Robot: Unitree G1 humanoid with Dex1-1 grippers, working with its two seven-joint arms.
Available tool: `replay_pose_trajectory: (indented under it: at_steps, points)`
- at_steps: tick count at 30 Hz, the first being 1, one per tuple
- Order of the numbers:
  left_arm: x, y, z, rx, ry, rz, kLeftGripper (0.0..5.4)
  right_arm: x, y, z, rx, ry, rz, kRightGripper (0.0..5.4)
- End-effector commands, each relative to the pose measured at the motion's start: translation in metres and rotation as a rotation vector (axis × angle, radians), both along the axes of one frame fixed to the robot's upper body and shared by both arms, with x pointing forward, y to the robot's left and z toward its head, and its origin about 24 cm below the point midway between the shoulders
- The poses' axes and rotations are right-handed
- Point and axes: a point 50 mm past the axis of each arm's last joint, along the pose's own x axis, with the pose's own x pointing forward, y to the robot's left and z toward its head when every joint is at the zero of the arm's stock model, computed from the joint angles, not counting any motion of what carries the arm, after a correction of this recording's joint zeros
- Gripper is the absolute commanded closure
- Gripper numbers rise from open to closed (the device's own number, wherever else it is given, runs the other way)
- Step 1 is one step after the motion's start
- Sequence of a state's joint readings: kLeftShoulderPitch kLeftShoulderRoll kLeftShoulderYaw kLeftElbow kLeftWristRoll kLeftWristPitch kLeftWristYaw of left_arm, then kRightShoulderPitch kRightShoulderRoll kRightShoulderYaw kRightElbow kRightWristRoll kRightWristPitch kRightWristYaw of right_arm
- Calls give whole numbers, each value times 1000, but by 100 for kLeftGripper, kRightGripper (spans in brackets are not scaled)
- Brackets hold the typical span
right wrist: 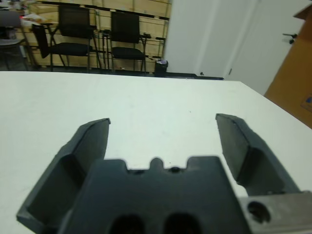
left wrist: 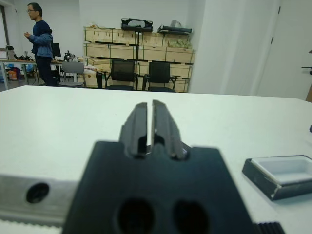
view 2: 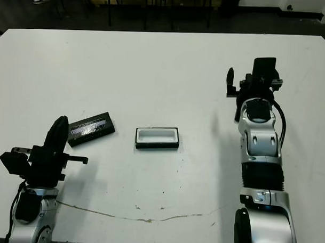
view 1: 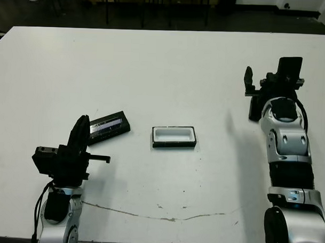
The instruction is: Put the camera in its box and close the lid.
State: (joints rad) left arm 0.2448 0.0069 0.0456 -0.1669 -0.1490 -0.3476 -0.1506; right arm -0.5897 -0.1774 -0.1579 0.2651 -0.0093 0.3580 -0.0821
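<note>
On the matte white surface (view 1: 164,68), the shallow black-walled, white-lined box (view 1: 174,137) sits open mid-table beside the flat, silver-striped lid (view 1: 108,127); left pincer (left wrist: 150,113) pressed closed and empty, right pincer (right wrist: 163,131) spread wide, empty.

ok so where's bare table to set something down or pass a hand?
The whole far half of the table is bare, as is the stretch between the box and the right gripper, and the near strip in front of the box. It is tightest at near left, where the lid lies close to the left gripper.
</note>
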Motion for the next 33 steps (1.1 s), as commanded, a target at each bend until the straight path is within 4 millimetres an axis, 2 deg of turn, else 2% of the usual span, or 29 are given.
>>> replay_pose_trajectory:
  at_steps: [1,3,8,22,33]
  points:
    - [-3,3,-6,11,43,9,540,-1,3,-9,35,49,-23,81]
    - [-3,3,-6,17,43,12,540,-2,5,-13,52,71,-36,73]
    - [-3,4,-6,14,47,12,540,-3,7,-27,58,117,-48,2]
    - [-3,3,-7,8,50,5,540,-25,24,-53,177,185,-70,2]
    - [-3,4,-7,5,53,1,540,-37,23,-73,232,207,-116,2]
